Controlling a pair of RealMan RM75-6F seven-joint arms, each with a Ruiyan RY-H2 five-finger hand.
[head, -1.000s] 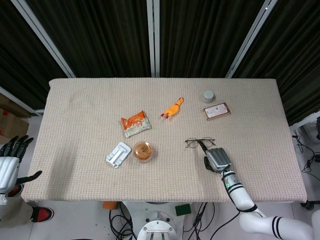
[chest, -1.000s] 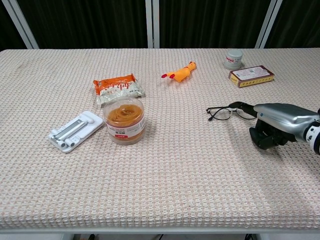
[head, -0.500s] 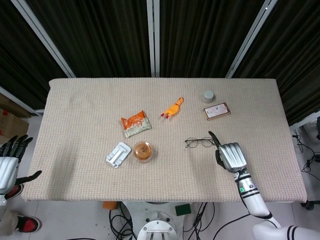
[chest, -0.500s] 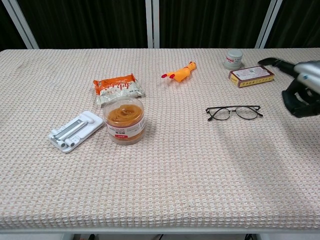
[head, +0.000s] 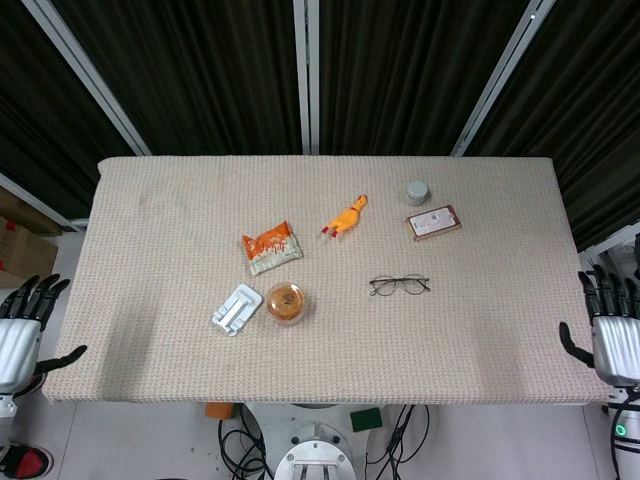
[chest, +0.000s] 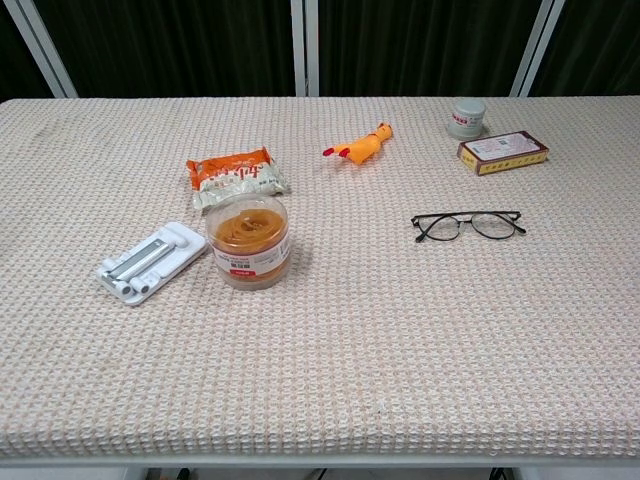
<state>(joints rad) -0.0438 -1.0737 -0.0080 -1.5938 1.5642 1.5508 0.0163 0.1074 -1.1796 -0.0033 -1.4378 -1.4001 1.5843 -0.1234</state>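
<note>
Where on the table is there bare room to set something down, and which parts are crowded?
Bare cloth runs along the whole near edge of the table, in front of the jar and glasses. The far left corner, behind the snack packet, is free too. It is crowded around the jar, packet and white holder, and at the far right by the box and small tub.

Open cloth betw glasses (head: 400, 286) & jar (head: 285, 301).
</note>
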